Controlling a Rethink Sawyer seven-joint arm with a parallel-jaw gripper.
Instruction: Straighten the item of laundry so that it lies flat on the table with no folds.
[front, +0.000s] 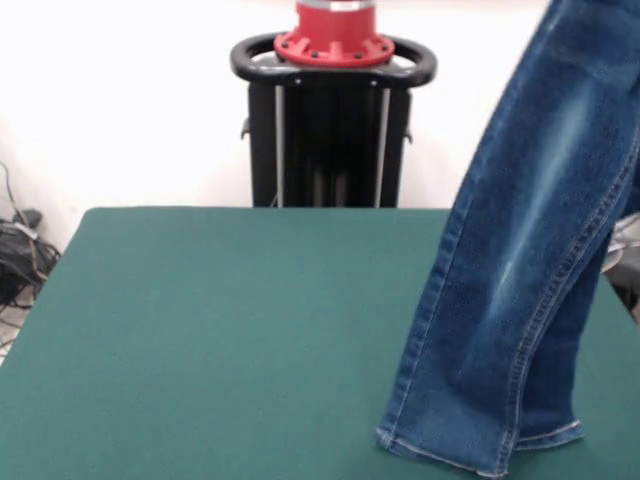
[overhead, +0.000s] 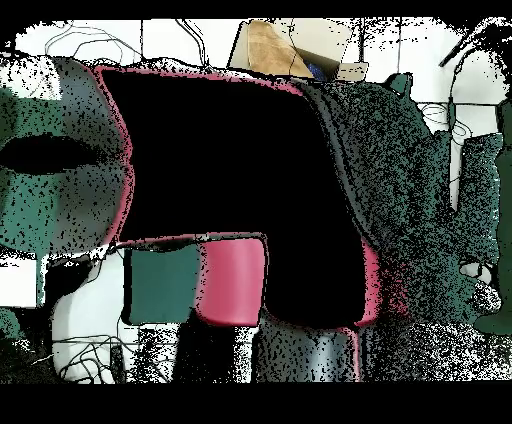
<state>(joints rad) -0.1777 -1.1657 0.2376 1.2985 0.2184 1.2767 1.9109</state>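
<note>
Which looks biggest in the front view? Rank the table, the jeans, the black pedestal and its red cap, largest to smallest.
1. the table, filling most of the picture.
2. the jeans, hanging close to the camera, which enlarges them.
3. the black pedestal, farther off, so it looks smaller than it is.
4. the red cap, cut off at the top.

A robot lab or test room. A black pedestal (front: 330, 140) with a red round mount (front: 334, 35) stands against a bare white wall (front: 120, 100), behind a wide table (front: 200, 330) covered in dark green felt. Loose cables (front: 18, 245) lie on the floor beside the table. From overhead, a cardboard box (overhead: 285, 48) sits on a pale floor past the table's edge.
</note>
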